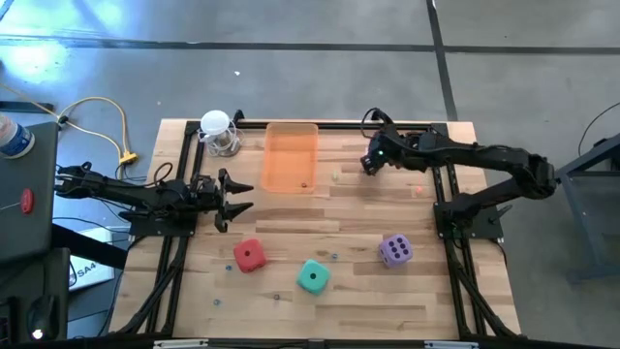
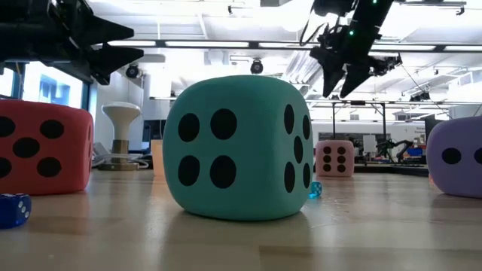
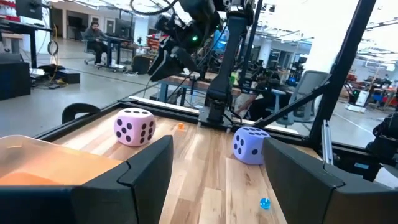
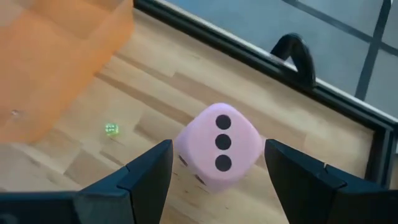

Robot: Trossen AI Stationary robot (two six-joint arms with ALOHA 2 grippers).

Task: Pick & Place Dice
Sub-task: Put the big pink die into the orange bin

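Four soft dice rest on the wooden table. The pink die (image 4: 219, 132) sits near the far edge, hidden under my right arm in the high view. The red die (image 1: 249, 255), the teal die (image 1: 312, 276) and the purple die (image 1: 394, 250) lie toward the near side. My right gripper (image 4: 217, 148) is open and hovers above the pink die (image 2: 335, 159), with one finger to each side of it in the right wrist view. My left gripper (image 1: 242, 197) is open, raised over the table's left side, pointing right.
A translucent orange tray (image 1: 291, 155) stands at the far middle of the table. A clear cup-like thing (image 1: 221, 136) is at the far left corner. Tiny dice are scattered about, one blue (image 2: 13, 208) near the red die (image 2: 41, 147). Black frame rails border the table.
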